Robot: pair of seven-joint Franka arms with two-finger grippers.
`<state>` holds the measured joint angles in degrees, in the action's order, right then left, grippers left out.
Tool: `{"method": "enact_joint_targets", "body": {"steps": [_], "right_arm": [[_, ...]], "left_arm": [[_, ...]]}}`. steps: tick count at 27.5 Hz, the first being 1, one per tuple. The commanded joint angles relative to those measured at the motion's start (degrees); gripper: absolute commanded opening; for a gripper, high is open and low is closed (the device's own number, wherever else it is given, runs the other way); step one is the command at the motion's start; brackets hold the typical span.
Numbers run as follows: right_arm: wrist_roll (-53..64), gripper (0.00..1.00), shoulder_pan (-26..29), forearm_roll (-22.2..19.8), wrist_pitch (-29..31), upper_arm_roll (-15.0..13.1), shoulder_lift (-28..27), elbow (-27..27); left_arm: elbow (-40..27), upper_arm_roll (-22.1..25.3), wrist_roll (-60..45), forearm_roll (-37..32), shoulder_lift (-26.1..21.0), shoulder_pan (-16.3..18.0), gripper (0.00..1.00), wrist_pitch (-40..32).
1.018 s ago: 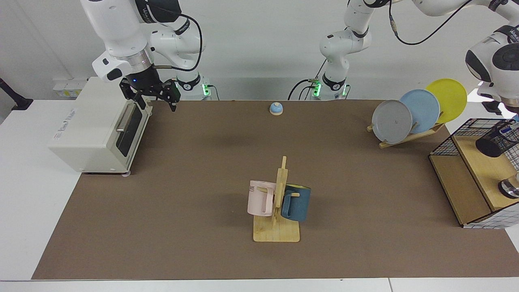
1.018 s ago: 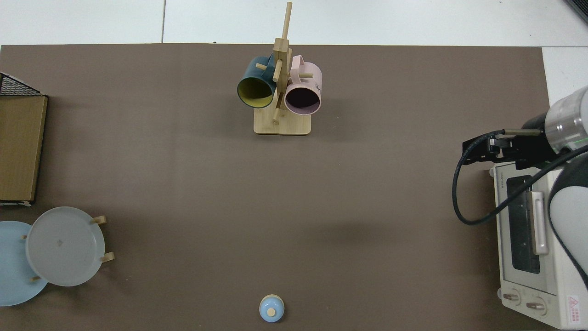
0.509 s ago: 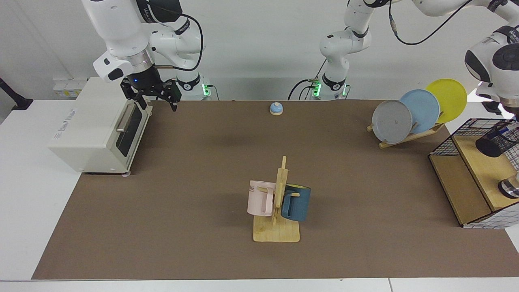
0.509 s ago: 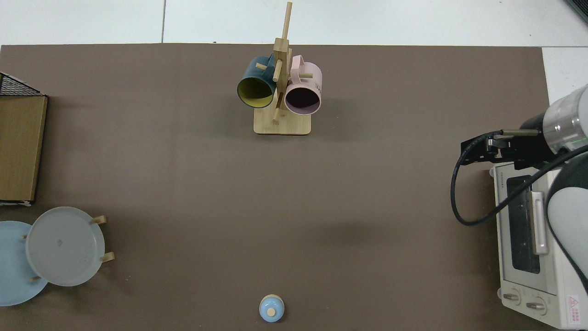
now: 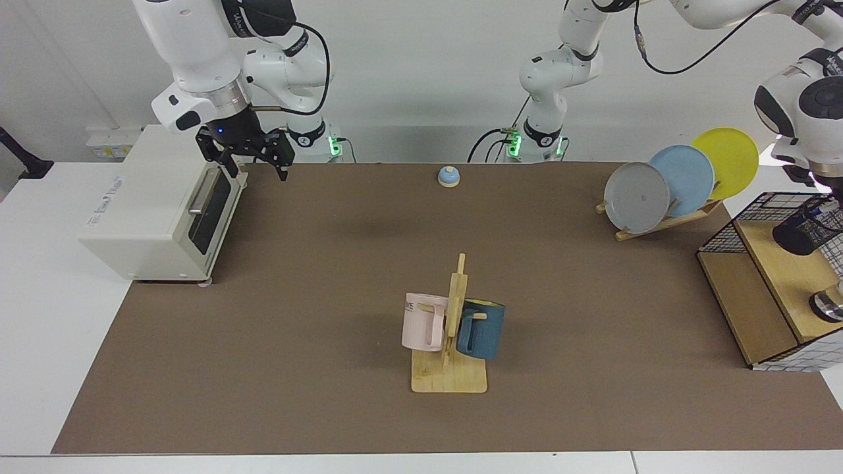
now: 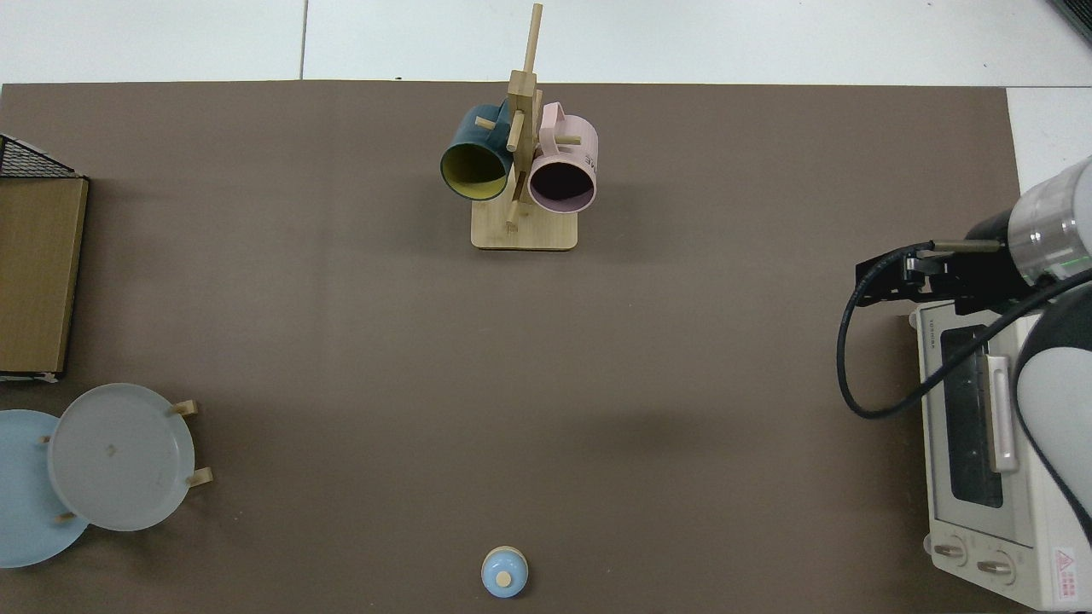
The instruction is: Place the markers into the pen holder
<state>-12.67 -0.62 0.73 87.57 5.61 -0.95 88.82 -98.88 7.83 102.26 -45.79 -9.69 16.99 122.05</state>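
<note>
The black wire-mesh pen holder (image 5: 806, 230) is being kept on the wooden shelf of the big black wire basket (image 5: 723, 238), at the brown mat's (image 5: 329, 276) edge on the left arm's side. It is being seen tilted, not upright. A tiny bit of blue and white is being shown at its top end. This is being taken for the slim white marker with the blue cap (image 5: 818, 212), so the marker is being judged to be partly inside the holder already.

The left gripper (image 5: 834, 196) is being held just above the holder, likely so that the marker can be guided in. It is being cut off by the view's edge, so whether it is gripping anything cannot be told.

The right gripper (image 5: 249, 155) is being held spread wide and empty above the front top edge of the white toaster oven (image 5: 151, 204), at the mat's far corner. The right arm is being kept waiting there, probably to be out of the way.

Compared with one second ago, the left arm's wrist is being carried a little lower and closer to the holder. The holder is being seen in the same place. The right gripper is being raised only a tiny bit.
</note>
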Motion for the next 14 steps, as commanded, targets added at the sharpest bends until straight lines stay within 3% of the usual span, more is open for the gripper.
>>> {"method": "enact_joint_targets", "body": {"steps": [1,14], "right_arm": [[0.5,1.00,0.3,0.8,0.2,0.1,0.1,-0.2],[0.5,1.00,0.3,0.8,0.2,0.2,0.1,-0.2]], "left_arm": [[-1.6,-0.4,-0.5,0.4,0.6,0.4,0.00,1.0],[-2.7,-0.4,-0.6,1.7,0.5,0.4,0.00,2.1]]}}
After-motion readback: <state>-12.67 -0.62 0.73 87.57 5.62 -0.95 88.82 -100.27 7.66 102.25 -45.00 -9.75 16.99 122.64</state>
